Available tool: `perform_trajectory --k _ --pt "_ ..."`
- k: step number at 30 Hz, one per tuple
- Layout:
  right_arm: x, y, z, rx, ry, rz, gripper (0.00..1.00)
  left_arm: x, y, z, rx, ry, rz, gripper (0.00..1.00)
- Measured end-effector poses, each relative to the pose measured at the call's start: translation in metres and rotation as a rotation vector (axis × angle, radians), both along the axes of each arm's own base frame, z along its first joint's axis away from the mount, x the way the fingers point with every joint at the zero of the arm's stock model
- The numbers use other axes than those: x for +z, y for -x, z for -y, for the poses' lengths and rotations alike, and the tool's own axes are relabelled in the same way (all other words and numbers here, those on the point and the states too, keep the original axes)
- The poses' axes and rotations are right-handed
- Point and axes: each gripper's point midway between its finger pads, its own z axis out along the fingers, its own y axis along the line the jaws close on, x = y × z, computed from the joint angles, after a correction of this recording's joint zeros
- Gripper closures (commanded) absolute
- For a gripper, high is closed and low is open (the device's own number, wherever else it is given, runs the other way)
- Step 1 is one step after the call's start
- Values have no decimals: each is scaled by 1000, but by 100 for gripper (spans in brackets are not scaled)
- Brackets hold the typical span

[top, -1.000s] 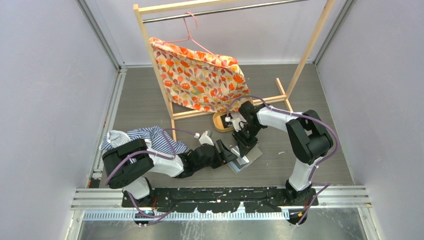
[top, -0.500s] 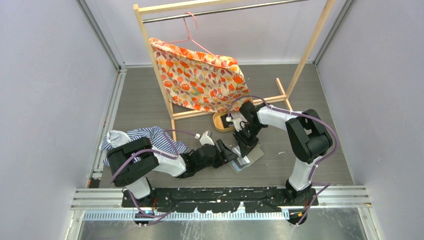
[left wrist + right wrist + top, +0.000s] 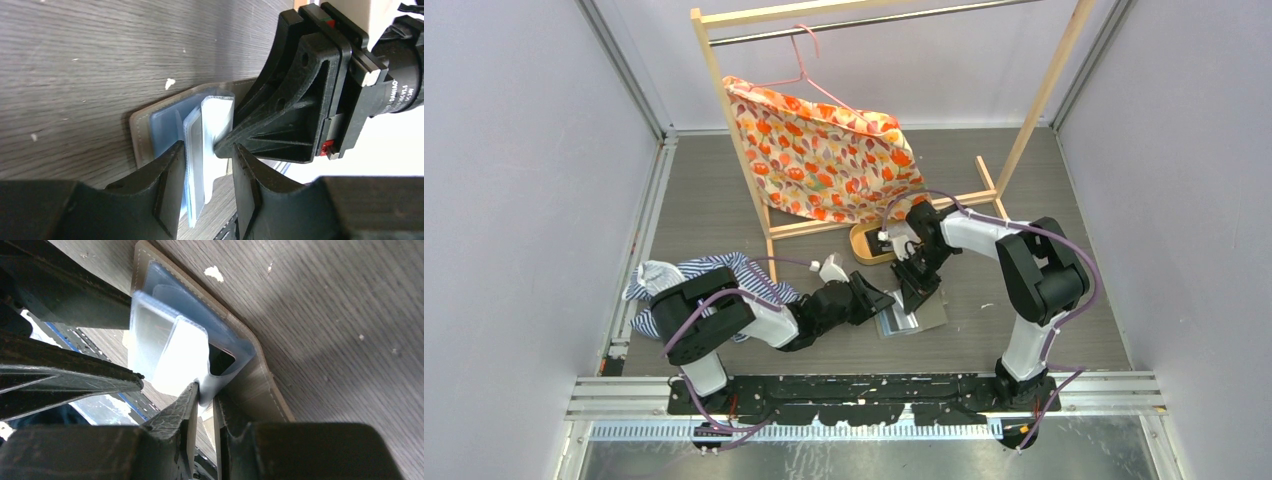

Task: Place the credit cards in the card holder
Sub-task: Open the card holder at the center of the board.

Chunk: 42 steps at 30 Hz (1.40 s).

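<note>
The taupe card holder lies open on the table, its pale bluish sleeves fanned upward. My right gripper is shut on the edge of one sleeve and holds it up. My left gripper is open and straddles the raised sleeves. One of its fingers touches them, while the other stands apart from them. A bright white panel sits among the sleeves; whether it is a card I cannot tell. In the top view both grippers meet over the holder, left and right.
An oval wooden tray with something dark in it stands just behind the right wrist. A wooden clothes rack holds a floral cloth on a pink hanger. Striped clothing lies by the left arm.
My left gripper has shifted a little toward the back at the holder and its jaws have narrowed round the sleeves. The right gripper keeps its pinch and has barely moved.
</note>
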Motion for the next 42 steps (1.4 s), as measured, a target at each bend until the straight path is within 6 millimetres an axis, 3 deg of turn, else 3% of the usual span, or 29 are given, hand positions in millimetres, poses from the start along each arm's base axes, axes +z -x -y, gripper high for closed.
perform_trajectory --k 10,15,27,33,38,42 --pt "15 -7 -1 -93 -132 -68 57 21 -1 17 -60 88 66 77" --pt "27 -14 3 -131 -184 -62 48 24 -2 23 -74 88 68 79" --pt "58 -30 13 -172 -262 39 45 25 -4 33 -103 43 53 73" --pt "83 -33 13 -162 -325 126 47 30 -4 39 -124 49 54 71" --pt "81 -40 18 -221 -329 109 53 35 -3 44 -142 66 57 74" --pt "70 -45 23 -265 -293 81 57 28 -3 45 -146 62 47 79"
